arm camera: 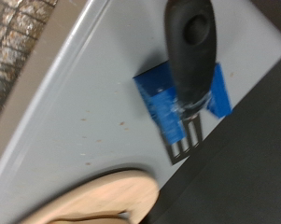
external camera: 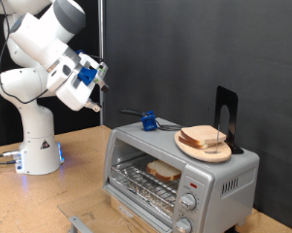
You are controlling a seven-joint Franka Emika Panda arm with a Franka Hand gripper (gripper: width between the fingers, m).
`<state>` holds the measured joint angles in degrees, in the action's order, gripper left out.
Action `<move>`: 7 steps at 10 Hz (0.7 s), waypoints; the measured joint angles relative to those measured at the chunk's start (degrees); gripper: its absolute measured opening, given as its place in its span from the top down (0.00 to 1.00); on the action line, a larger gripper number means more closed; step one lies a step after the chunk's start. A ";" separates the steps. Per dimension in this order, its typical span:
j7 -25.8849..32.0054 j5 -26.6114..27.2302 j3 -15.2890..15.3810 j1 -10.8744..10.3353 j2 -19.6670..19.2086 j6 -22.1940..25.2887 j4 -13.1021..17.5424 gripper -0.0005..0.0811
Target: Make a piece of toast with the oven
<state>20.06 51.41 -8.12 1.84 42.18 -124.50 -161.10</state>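
Observation:
The silver oven (external camera: 238,175) stands at the exterior view's right, with round knobs (external camera: 189,202) on its front. One slice of toast (external camera: 165,171) lies on the wire rack inside. Two more pale slices lie on a round wooden plate (external camera: 189,149) on top of the oven. My gripper (external camera: 99,78) hangs in the air above and to the left of the oven, holding nothing. Its fingers do not show in the wrist view. That view looks down on the oven's grey top (arm camera: 75,103) and the plate's rim (arm camera: 112,198).
A blue block (external camera: 147,122) with a black handle (external camera: 131,114) lies on the oven top left of the plate. It also shows in the wrist view (arm camera: 154,98). A black upright stand (external camera: 226,112) rises behind the plate. The oven's glass door is swung open and down in front.

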 joint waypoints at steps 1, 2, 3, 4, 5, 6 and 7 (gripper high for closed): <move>-4.79 0.57 -1.37 1.56 -0.25 0.65 -0.17 0.00; -7.77 -0.34 -2.41 3.53 -0.53 1.03 -0.39 0.00; -9.63 -0.65 -2.56 5.06 -0.78 1.93 -0.53 0.00; -9.18 -0.65 -2.54 4.91 -0.80 2.41 -0.27 0.00; -10.78 -2.02 -2.85 5.03 -1.07 6.05 0.39 0.00; -13.37 -3.20 -3.91 5.28 -1.81 10.49 1.32 0.00; -15.58 -3.90 -5.73 5.70 -2.96 14.57 2.32 0.00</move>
<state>4.48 47.51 -13.85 7.54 39.22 -109.92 -158.78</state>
